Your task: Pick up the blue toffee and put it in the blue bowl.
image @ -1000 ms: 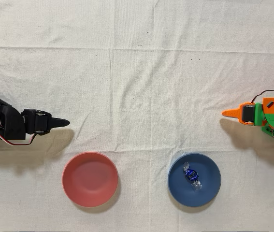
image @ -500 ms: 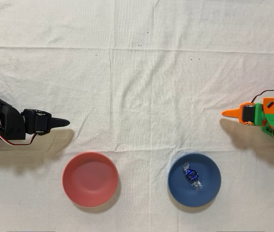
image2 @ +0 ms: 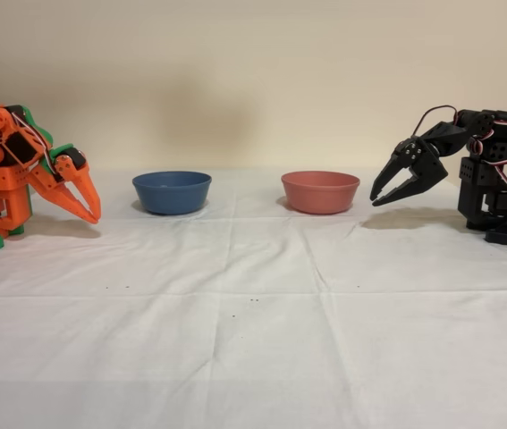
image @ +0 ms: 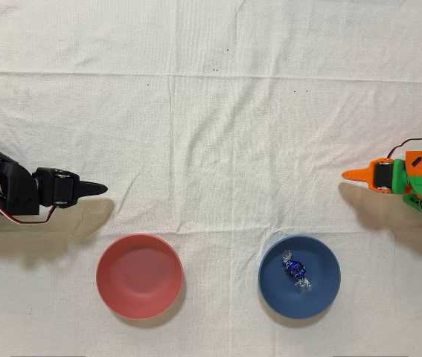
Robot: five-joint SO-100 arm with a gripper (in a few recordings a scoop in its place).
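The blue toffee (image: 295, 269) lies inside the blue bowl (image: 325, 291), near its middle, foil shining, clear twisted ends showing. From the side the blue bowl (image2: 172, 191) hides the candy behind its wall. My orange gripper (image: 349, 175) sits folded back at the right edge of the overhead view, well away from the bowl, its fingers together with nothing between them. In the fixed view the same gripper (image2: 93, 212) hangs at the far left, tips pointing down, left of the bowl.
A pink-red bowl (image: 138, 275) stands left of the blue one in the overhead view and holds nothing; in the fixed view this pink-red bowl (image2: 320, 191) is on the right. The black arm (image: 36, 190) rests idle. Creased white cloth covers the table.
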